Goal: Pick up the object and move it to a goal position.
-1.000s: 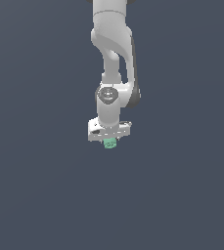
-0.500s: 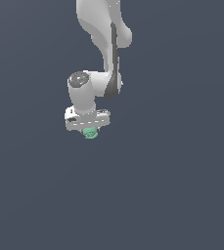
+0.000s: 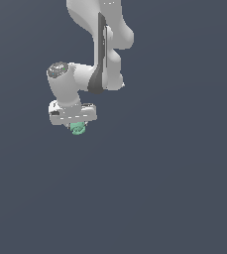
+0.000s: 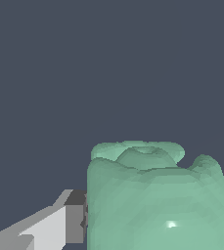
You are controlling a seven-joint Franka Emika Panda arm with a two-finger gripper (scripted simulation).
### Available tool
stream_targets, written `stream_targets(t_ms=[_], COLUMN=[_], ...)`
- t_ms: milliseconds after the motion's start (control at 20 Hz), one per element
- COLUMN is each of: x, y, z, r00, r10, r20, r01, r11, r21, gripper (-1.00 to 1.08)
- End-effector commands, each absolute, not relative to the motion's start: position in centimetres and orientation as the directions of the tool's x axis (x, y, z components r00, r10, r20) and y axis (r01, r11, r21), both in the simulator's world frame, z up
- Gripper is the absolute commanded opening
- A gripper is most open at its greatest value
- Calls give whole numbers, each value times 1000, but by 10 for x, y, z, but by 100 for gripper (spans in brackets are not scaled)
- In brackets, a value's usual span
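In the exterior view, the white arm comes down from the top centre of the frame and bends toward the left, ending in a rounded wrist at the upper left of centre. Under that wrist sits the broad white pincer, a flat bar left of centre, a little above the middle of the frame. The mint-green object pokes out just beneath the bar, much narrower than it, against a plain dark grey-blue background with nothing near it.

In the wrist view, a grey and white finger shows at the lower left, touching the object's side. The object fills the lower centre and right of the frame, a lumpy green body with a wider rim at its far end. The pincer is pinching the object between its fingers, holding it off any surface.
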State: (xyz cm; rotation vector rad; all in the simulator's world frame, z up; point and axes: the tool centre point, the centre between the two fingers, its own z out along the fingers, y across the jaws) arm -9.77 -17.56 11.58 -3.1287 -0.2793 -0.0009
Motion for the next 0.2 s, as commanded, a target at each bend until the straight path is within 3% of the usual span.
stream_targets(t_ms=[0,150], x=[-100,-100], y=[-183,-186], z=[119,120], r00=[984,984], r10=[179,179], r20=[0,0], r01=[179,179], r11=[-984,-984], r21=[0,0], gripper=[-100,-100])
